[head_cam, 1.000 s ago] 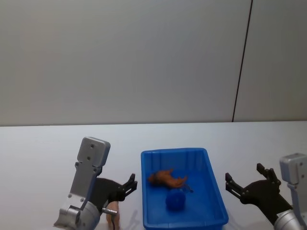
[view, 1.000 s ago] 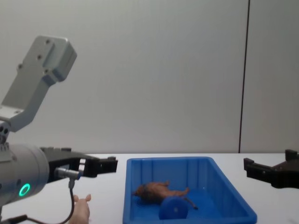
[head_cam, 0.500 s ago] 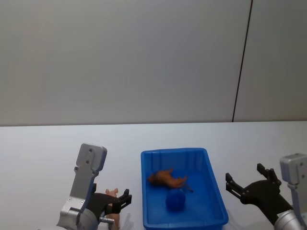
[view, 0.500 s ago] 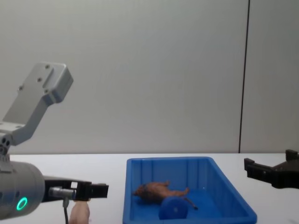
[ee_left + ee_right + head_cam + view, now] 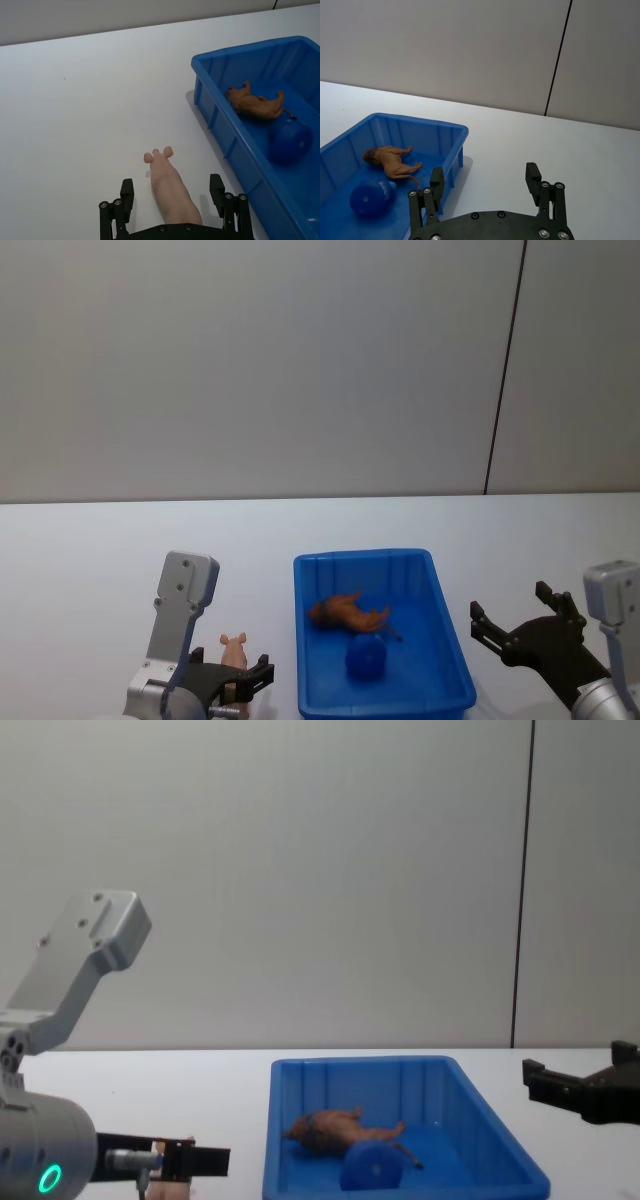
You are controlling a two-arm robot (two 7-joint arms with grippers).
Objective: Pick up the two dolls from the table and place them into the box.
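Observation:
A pale pink pig doll (image 5: 169, 181) lies on the white table (image 5: 75, 100), just left of the blue box (image 5: 240, 45). My left gripper (image 5: 171, 186) is open and low over the table, one finger on each side of the pig's body, also seen in the head view (image 5: 245, 685). The pig's head (image 5: 233, 648) pokes out ahead of it. In the box (image 5: 365, 556) lie a brown long-tailed animal doll (image 5: 347, 613) and a blue round-topped toy (image 5: 366, 660). My right gripper (image 5: 525, 625) is open and hovers right of the box, holding nothing.
The box's left wall (image 5: 212, 115) stands close beside the left gripper's right finger. White tabletop stretches to the left (image 5: 80, 570) and right (image 5: 560, 145) of the box. A grey wall rises behind the table.
The left arm has come down and drawn back toward me, so the open gripper now sits at table level around the pig. The pig, the box and the right arm have not moved.

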